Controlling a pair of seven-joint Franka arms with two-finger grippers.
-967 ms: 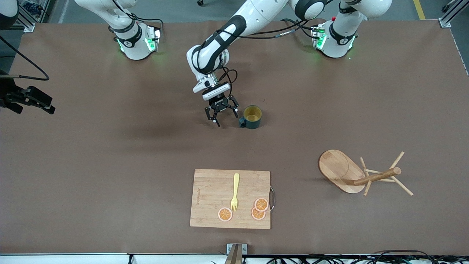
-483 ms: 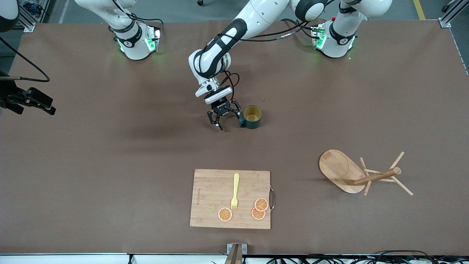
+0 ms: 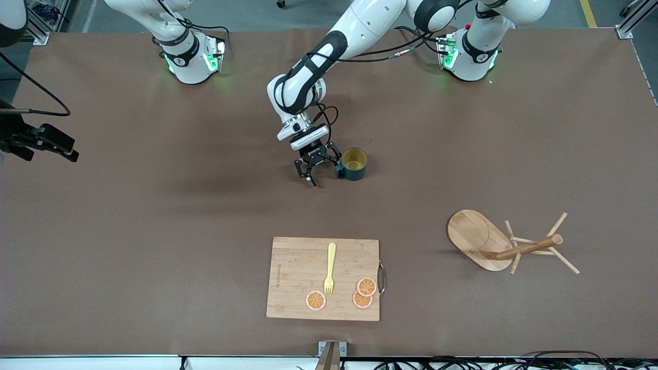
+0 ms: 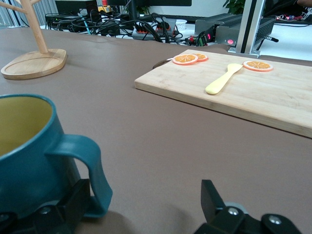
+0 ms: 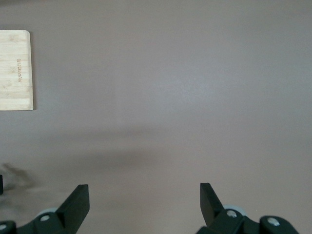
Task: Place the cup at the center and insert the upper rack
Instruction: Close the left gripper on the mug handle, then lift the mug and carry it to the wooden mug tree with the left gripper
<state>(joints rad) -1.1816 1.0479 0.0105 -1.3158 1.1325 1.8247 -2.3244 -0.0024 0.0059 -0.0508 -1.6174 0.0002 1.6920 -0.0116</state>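
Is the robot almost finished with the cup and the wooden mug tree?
Not yet. Nothing looks finished. The cup stands upright on the table, unheld. The left gripper is open right beside its handle, seemingly about to grab it. The mug tree stands upright toward the left arm's end, untouched. The right gripper waits, open, over bare table.

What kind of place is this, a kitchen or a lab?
Most likely a robotics lab: two arms bolted to a brown-covered table, cables and electronics along its edge, and staged props such as a cutting board with orange slices.
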